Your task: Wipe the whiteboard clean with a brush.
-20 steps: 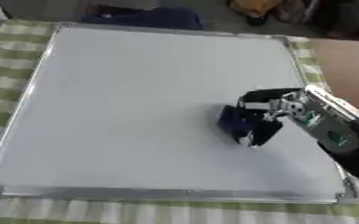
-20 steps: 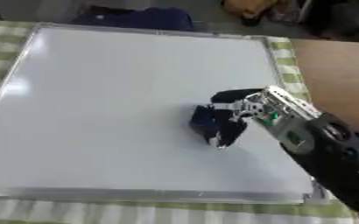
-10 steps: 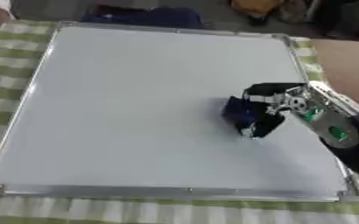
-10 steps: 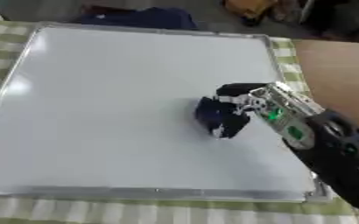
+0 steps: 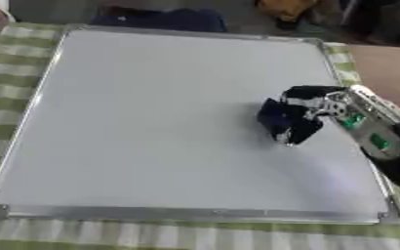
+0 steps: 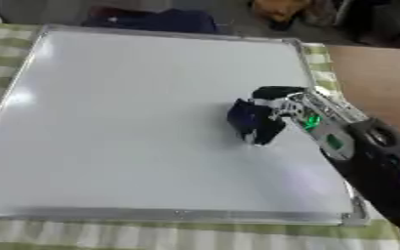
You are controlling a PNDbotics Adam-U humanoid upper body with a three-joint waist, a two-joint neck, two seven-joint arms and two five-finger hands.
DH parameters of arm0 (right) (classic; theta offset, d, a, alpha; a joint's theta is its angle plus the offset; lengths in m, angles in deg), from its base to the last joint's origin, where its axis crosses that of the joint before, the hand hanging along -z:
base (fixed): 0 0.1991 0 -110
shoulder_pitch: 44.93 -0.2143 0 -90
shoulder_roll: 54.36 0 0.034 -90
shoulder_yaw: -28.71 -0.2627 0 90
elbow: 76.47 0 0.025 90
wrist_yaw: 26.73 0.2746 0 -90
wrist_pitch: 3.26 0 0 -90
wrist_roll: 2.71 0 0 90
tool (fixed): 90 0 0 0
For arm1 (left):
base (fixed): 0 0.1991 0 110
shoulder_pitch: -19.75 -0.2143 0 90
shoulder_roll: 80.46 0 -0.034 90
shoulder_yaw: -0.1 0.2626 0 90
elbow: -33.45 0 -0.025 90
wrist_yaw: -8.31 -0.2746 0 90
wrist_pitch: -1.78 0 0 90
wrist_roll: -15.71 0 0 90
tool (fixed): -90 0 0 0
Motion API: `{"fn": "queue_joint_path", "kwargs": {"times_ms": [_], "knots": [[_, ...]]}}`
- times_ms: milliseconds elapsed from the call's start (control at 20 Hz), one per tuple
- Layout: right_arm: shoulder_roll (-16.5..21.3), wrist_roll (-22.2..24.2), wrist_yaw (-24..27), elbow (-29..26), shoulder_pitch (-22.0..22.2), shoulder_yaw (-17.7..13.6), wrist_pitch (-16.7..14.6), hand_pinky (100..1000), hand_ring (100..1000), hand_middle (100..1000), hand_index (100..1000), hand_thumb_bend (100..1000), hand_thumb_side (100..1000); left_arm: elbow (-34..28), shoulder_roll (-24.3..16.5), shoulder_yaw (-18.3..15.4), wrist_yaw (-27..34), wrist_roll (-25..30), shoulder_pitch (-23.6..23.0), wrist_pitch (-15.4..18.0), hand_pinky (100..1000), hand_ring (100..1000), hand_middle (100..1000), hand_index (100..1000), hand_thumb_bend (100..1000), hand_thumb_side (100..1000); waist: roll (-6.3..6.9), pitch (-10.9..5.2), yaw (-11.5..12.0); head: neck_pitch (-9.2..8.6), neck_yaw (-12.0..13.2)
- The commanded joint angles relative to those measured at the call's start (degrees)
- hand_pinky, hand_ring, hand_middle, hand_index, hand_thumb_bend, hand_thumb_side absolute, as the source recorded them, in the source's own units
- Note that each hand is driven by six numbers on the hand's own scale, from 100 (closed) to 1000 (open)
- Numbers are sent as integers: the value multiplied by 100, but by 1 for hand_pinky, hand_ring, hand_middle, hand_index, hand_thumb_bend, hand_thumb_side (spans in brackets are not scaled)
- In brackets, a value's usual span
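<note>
no readable text, labels, or numbers

whiteboard [image 5: 152,122]: white, silver-framed, flat on the table, its surface showing no marks
brush [image 5: 285,123]: dark blue, on the whiteboard's right half, near its right edge

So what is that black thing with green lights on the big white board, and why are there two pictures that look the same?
That is a robot's right hand, at the end of a black arm with green lights. A person steers the robot from elsewhere. Both pictures come from a camera in the robot's head, one from each eye, looking down, so they nearly match. The large white silver-framed whiteboard lies flat on a green and white checked tablecloth. The hand's fingers curl round a dark blue eraser brush, which it presses on the board to wipe it. The robot's left hand is not in either picture.
</note>
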Motion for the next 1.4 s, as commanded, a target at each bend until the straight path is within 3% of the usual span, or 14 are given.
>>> {"fn": "queue_joint_path", "kwargs": {"times_ms": [50,500,750,1150,1400], "knots": [[62,25,-88,311,93,84,-31,546,624,247,487,100,296,-107,-72,0,-12,18,55,17,652,794,770,810,206,1000,41,-40,5,-62,13],[82,80,-19,213,108,110,-112,571,658,356,402,100,362,-107,-73,-1,-4,22,63,11,651,794,771,811,206,1000,47,-53,6,-77,18],[93,142,-18,166,118,145,-193,581,674,430,302,100,393,-107,-72,-1,3,27,68,7,650,794,772,813,207,1000,51,-64,-3,-88,18],[123,307,42,-57,170,262,-351,588,694,534,286,100,401,-107,-74,-5,7,40,69,-1,650,794,772,812,207,1000,47,-75,-21,-93,32],[168,460,131,-387,213,383,-416,595,699,538,283,100,405,-107,-70,-4,10,44,70,-2,650,794,772,812,207,1000,42,-76,-26,-102,27]]}}
